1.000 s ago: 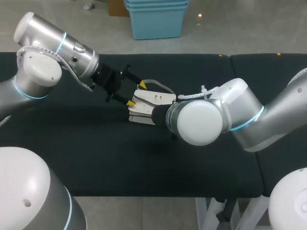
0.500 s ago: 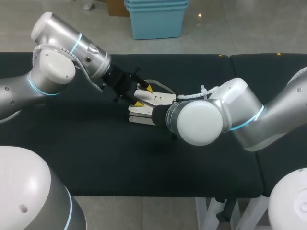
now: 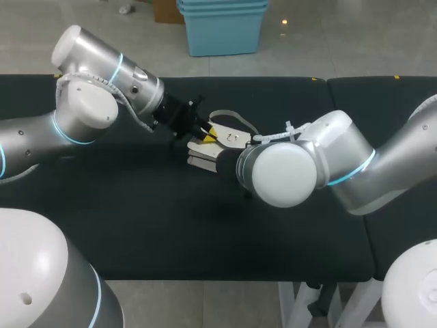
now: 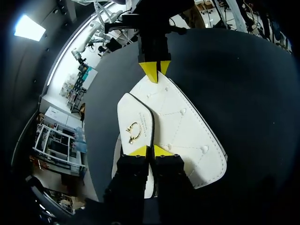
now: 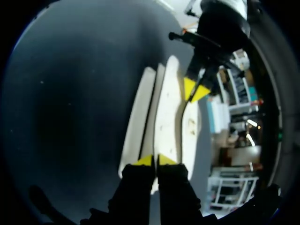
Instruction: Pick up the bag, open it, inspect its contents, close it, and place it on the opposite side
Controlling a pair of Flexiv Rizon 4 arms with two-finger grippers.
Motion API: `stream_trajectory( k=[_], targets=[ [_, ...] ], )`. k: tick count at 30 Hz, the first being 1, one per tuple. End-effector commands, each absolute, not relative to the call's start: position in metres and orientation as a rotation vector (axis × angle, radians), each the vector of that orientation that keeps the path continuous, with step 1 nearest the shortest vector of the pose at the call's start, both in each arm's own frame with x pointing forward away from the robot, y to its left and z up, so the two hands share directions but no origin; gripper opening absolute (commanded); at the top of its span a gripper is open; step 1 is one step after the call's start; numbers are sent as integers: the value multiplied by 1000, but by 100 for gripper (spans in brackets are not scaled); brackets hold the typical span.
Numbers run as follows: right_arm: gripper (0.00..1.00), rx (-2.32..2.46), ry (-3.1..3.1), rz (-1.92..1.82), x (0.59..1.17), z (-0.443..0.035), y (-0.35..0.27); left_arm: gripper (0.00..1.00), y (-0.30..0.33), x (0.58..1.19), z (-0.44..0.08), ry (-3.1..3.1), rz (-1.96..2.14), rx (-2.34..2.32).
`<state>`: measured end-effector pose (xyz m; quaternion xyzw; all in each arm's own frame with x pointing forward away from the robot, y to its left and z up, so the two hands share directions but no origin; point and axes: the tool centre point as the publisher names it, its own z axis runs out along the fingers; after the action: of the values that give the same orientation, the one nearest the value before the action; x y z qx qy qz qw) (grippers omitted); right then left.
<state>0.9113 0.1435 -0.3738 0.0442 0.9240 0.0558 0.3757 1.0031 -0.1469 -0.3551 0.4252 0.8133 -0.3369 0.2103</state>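
A white quilted bag (image 3: 229,139) with a gold clasp (image 4: 133,131) lies on the black table, its grey strap (image 3: 232,117) looping behind it. My left gripper (image 3: 209,133) comes in from the left; its yellow tips (image 4: 150,151) are shut on the edge of the bag's flap (image 4: 136,117). My right gripper (image 5: 153,160) is shut on the opposite end of the bag (image 5: 166,112). In the head view it is hidden behind its own wrist (image 3: 283,171). Each wrist view shows the other gripper facing it across the bag (image 4: 155,72) (image 5: 196,90).
The black table (image 3: 136,225) has open room in front of and to the left of the bag. A second black table section (image 3: 382,102) joins on at the right, and my right arm lies across the seam.
My left gripper has moved right onto the bag and closed from wide open onto the flap's edge. The flap end has not lifted yet. The right arm has not moved.
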Motion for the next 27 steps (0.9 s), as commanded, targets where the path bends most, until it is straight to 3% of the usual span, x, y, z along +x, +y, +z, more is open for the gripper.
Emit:
stream_trajectory(
  k=[1, 15, 25, 26, 27],
  targets=[
    [0, 113, 2361, 144, 910, -375, 145, 0, -147, 1008, -351, 2290, -979, 1141],
    [0, 113, 2361, 144, 910, -375, 145, 0, -143, 1040, -314, 2536, -1153, 831],
    [0, 113, 2361, 144, 910, -375, 145, 0, -141, 1037, -321, 2579, -1130, 839],
    [0, 113, 2361, 144, 910, -375, 145, 9, -141, 1035, -323, 2577, -1112, 844],
    [0, 113, 2361, 144, 910, -375, 145, 27, -141, 1032, -325, 2568, -1087, 856]
  ],
)
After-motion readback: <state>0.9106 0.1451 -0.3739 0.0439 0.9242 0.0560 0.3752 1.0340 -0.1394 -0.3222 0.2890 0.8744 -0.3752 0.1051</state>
